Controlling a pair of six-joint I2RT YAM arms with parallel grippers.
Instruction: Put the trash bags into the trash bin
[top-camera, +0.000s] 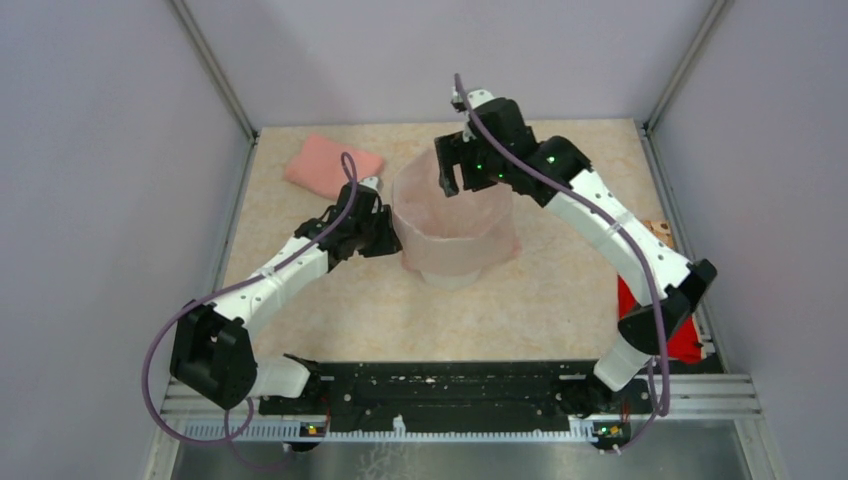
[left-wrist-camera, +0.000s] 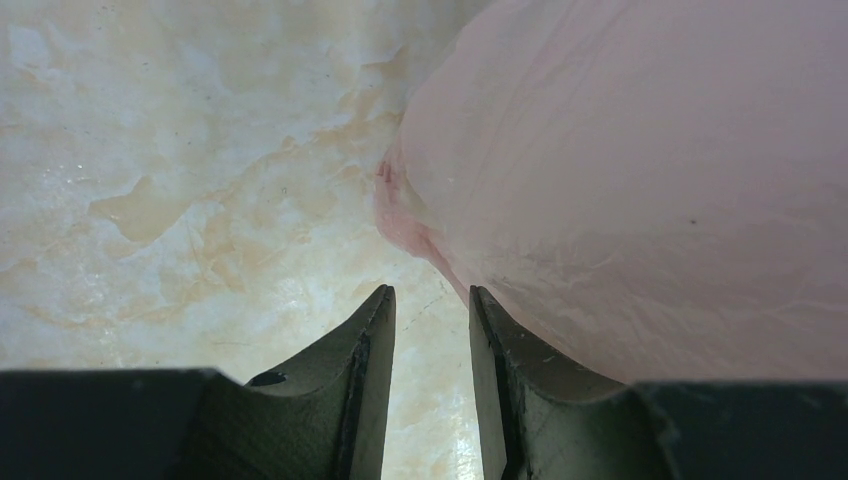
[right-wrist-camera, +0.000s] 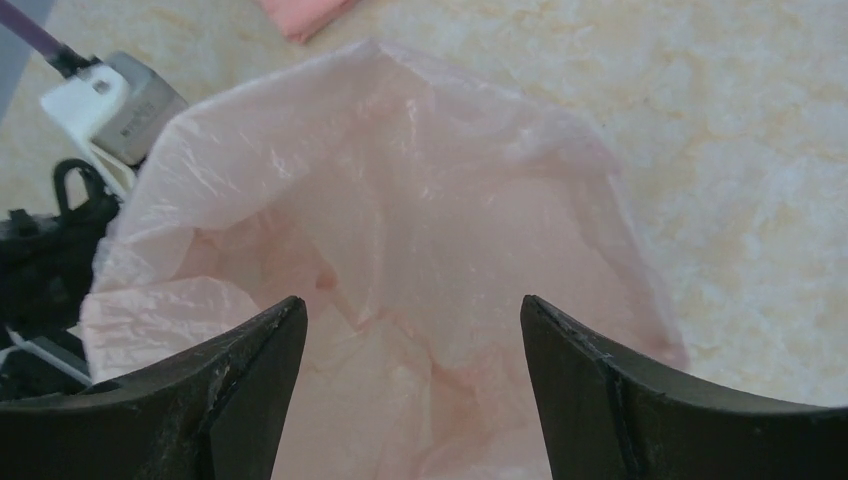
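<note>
Where the trash bin stands near the middle of the desk, the trash bag is draped over it. The thin pale pink film covers the rim, hangs down the outer wall and sags into the inside, so only the whitish lower part of the bin shows beneath it. On the bin's right side the film spreads down onto the desk. The right wrist view looks straight into the bag's open mouth, crinkled and glossy, with loose folds gathered low inside.

The left fingers sit low at the bin's left side. They stand slightly apart, with a narrow gap that holds nothing; only the marbled desk shows through it. The finger nearer the bin is right against the film-covered wall, though whether it touches cannot be told. A small bunched fold of pink film juts from that wall just ahead of the tips.

The right fingers hang over the far part of the bin's mouth, spread wide and gripping nothing, with the bag's opening showing between them.

A folded salmon-pink cloth lies toward the far left of the desk, with one corner close to the bin. A flat red packet lies at the right edge, partly hidden by the right arm.
</note>
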